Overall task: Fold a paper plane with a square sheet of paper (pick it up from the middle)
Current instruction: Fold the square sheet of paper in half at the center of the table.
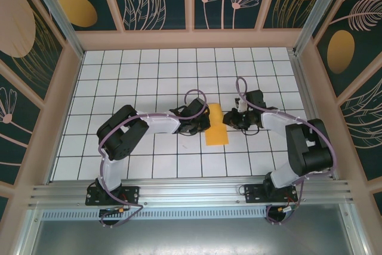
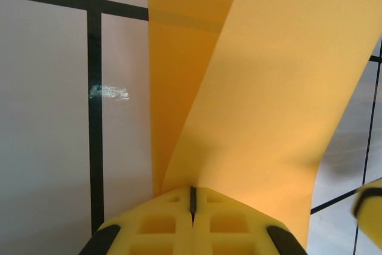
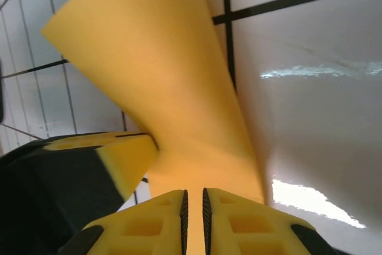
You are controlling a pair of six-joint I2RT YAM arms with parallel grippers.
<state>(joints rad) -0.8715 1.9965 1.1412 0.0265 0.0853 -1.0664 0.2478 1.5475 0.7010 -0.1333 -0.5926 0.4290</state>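
Note:
The square sheet of paper (image 1: 216,126) is orange-yellow and lies mid-table, doubled into a narrow strip about two tiles long. No paper plane is in view. My left gripper (image 1: 207,121) is at the strip's left edge. In the left wrist view its jaws (image 2: 192,198) are shut on the paper (image 2: 268,88), and a flap rises from their tips. My right gripper (image 1: 227,119) faces it from the right. Its jaws (image 3: 193,207) stand a narrow slit apart, open, with the curled paper (image 3: 161,76) just ahead and beneath them. A left fingertip (image 3: 119,153) touches the fold.
The white table (image 1: 149,76) has a black grid and is walled by wooden frames (image 1: 191,39) with dark patterned panels. An aluminium rail (image 1: 191,192) carries both arm bases along the near edge. The two arms reach inward and nearly meet over the paper.

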